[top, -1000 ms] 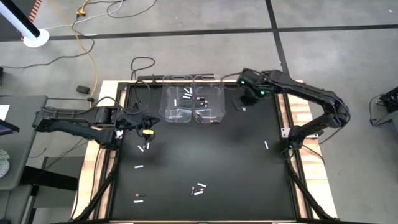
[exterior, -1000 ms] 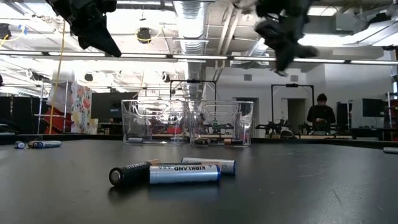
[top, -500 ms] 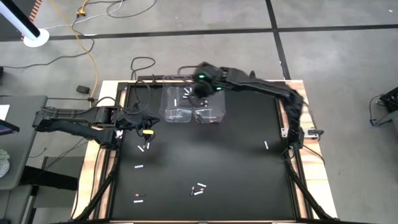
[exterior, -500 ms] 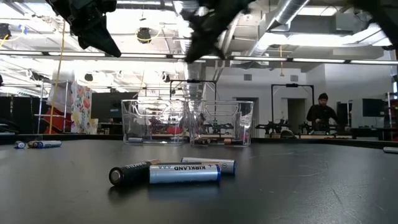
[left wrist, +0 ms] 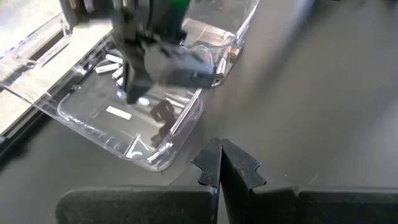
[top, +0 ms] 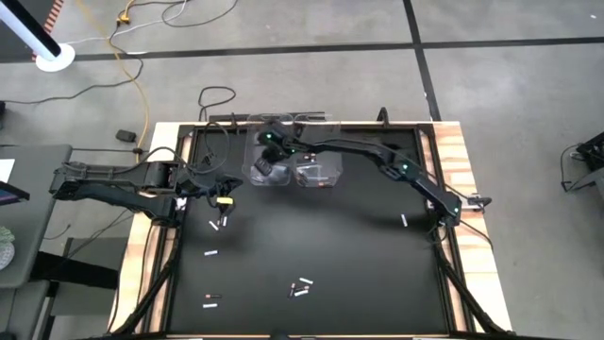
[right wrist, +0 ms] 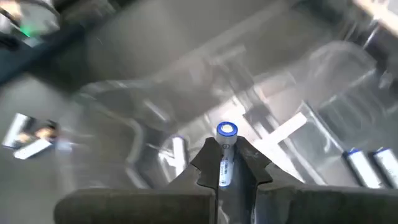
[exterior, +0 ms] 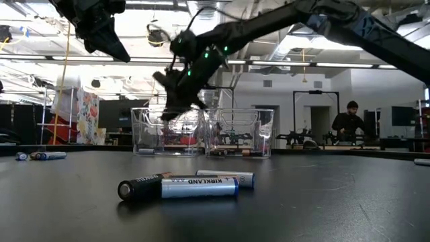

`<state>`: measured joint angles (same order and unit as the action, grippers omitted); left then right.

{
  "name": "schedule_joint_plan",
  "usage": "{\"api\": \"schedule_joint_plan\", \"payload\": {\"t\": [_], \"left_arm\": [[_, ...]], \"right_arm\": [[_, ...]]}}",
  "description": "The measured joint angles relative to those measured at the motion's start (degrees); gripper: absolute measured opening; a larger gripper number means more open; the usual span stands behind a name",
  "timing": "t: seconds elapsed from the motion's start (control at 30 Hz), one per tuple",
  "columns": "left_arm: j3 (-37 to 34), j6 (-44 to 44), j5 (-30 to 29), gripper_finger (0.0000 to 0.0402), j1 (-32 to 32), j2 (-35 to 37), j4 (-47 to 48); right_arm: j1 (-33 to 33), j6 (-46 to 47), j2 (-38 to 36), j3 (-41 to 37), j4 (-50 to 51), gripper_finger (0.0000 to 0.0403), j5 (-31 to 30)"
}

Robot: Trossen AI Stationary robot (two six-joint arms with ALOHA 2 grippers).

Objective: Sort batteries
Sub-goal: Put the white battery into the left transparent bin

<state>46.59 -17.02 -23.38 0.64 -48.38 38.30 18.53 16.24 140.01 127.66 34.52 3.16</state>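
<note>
risk of a miss here: right gripper [top: 267, 151] over the left clear plastic bin [top: 257, 174], fingers [right wrist: 208, 163] clamped on a slim silver blue-tipped battery [right wrist: 224, 152], long axis running out between them, tip forward. release off-centre and it bounces out. left gripper [left wrist: 219, 167] waits, fingers together.

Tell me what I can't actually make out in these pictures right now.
- Left bin: high view, right pincer covers it; its battery count is hidden.
- Right wrist view: motion blur smears the bins; only the held battery reads clearly.
- Loose batteries: high view, too small to tell types.
- Left pincer: shut and empty.
</note>
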Motion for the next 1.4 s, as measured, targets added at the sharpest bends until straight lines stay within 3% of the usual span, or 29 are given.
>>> {"api": "schedule_joint_plan", "payload": {"t": [1.4], "left_arm": [[0.00,-0.36,-1.53,0.0000,0.00,0.00,0.00]], "right_arm": [[1.40,0.33,0.04,0.11,6.47,0.0057,0.04]]}}
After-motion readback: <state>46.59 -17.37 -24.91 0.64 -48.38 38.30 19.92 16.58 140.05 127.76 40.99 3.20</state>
